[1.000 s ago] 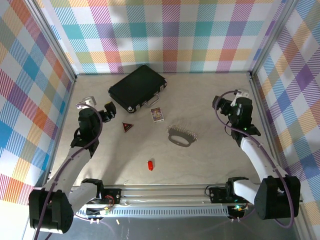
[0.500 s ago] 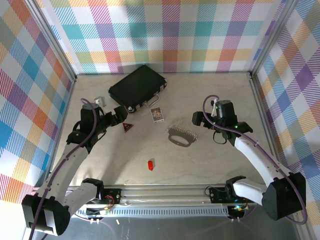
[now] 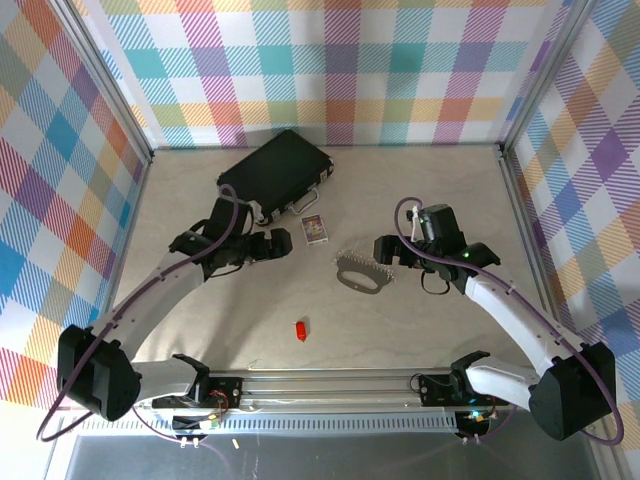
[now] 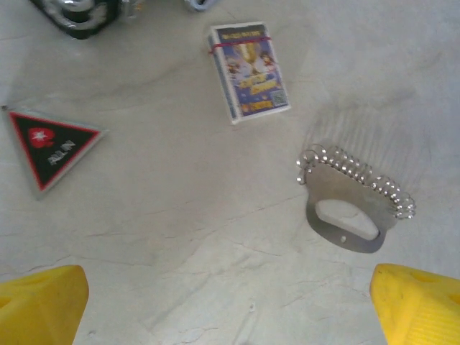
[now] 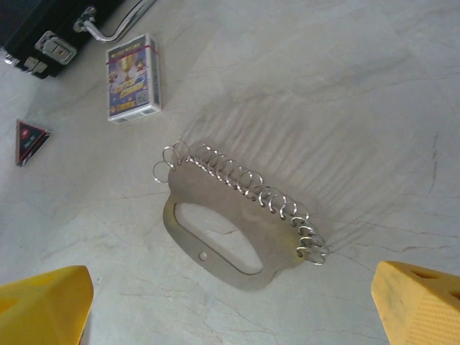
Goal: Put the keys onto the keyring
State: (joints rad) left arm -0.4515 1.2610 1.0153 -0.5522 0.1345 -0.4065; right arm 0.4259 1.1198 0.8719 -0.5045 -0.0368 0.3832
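Note:
The keyring (image 3: 362,272) is a flat silver-grey metal loop with a row of small wire rings along its far edge, lying mid-table. The keys (image 3: 299,329) are one tiny red piece lying nearer the front, apart from both grippers. My left gripper (image 3: 275,247) hovers open left of the keyring, its yellow fingertips (image 4: 39,302) wide apart over bare table. In the left wrist view the keyring (image 4: 352,189) sits ahead and to the right. My right gripper (image 3: 388,252) hangs open just right of the keyring (image 5: 230,201), which lies ahead between its fingertips (image 5: 420,305).
A black case (image 3: 275,175) lies at the back left. A small card box (image 3: 314,229) sits between it and the keyring. A dark red triangle (image 4: 50,144) lies left of the box. Checked walls close in three sides.
Both arms have swung inward toward the table's middle. The left gripper moved right, over the triangle's spot. The right gripper moved left, next to the keyring. Both stayed open.

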